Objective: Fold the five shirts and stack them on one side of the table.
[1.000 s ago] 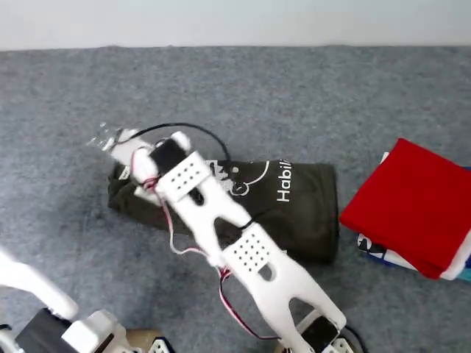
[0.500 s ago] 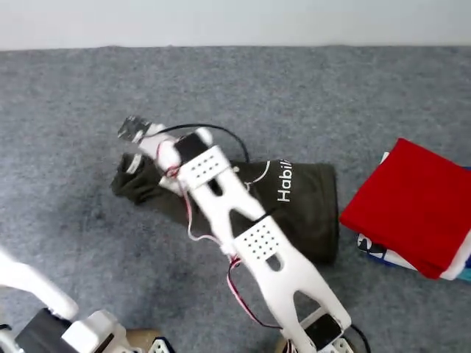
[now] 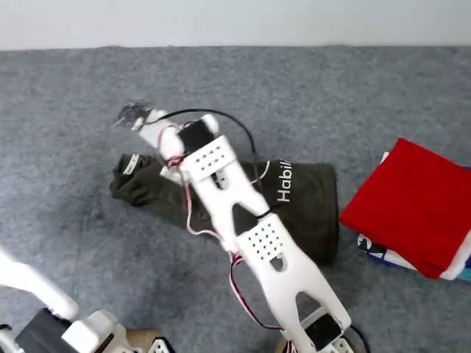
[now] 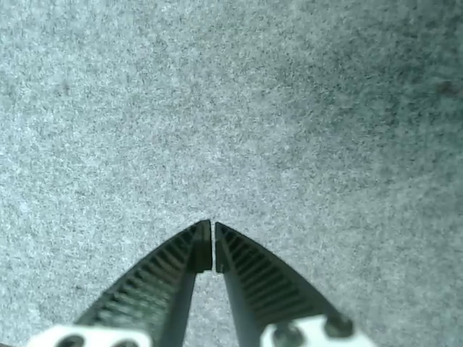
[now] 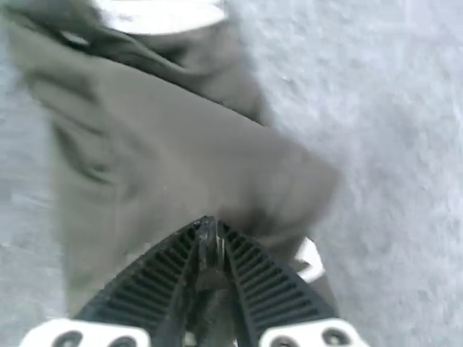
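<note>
While the left arm [image 3: 35,288] sits back at the near-left corner, the right arm [image 3: 243,228] stretches across the middle of the table [image 3: 331,95].
The left gripper [image 4: 212,231] hangs over bare grey surface, jaws closed to a hairline slit with nothing in them. The right gripper [image 5: 207,230] is up above the olive shirt [image 3: 305,202], jaws pinched shut, gripping a thin fold of it. That shirt lies rumpled mid-table, half folded. Far right, a folded red shirt [image 3: 412,202] tops the stack [image 3: 374,248] near the table's edge, right next to the olive one.
</note>
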Robot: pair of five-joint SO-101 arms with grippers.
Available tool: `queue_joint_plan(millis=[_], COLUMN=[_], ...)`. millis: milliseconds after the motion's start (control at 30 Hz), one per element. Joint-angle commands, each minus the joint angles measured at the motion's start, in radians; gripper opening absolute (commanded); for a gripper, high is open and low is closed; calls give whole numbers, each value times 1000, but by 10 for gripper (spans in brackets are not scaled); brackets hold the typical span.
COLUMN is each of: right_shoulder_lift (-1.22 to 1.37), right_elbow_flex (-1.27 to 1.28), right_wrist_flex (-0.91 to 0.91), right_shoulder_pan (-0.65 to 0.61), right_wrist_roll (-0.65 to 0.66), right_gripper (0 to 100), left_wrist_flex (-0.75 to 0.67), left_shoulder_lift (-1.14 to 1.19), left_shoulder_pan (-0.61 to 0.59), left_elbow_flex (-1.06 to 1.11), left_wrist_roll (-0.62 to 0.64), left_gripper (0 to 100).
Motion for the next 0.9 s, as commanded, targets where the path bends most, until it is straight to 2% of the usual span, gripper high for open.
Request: queue_joint_plan(millis=[0, 267, 367, 600, 867], right_shoulder_lift=[-67, 99, 140, 65, -79], right_elbow_flex=[-46, -46, -48, -48, -48], right_wrist_flex=[8, -107, -91, 50, 47], right_shoulder_pan=[-41, -56, -107, -251, -206], right_wrist_roll=[2, 2, 2, 2, 6], right_gripper=[9, 9, 9, 9, 9], left_wrist_flex=[11, 23, 23, 23, 18], left_shoulder_lift=[-38, -38, -38, -38, -38], left_shoulder_pan=[9, 9, 9, 9, 11], left_elbow_flex=[-39, -39, -39, -39, -39], left_wrist_roll=[-8, -8, -8, -8, -8], left_gripper=[14, 14, 14, 14, 14])
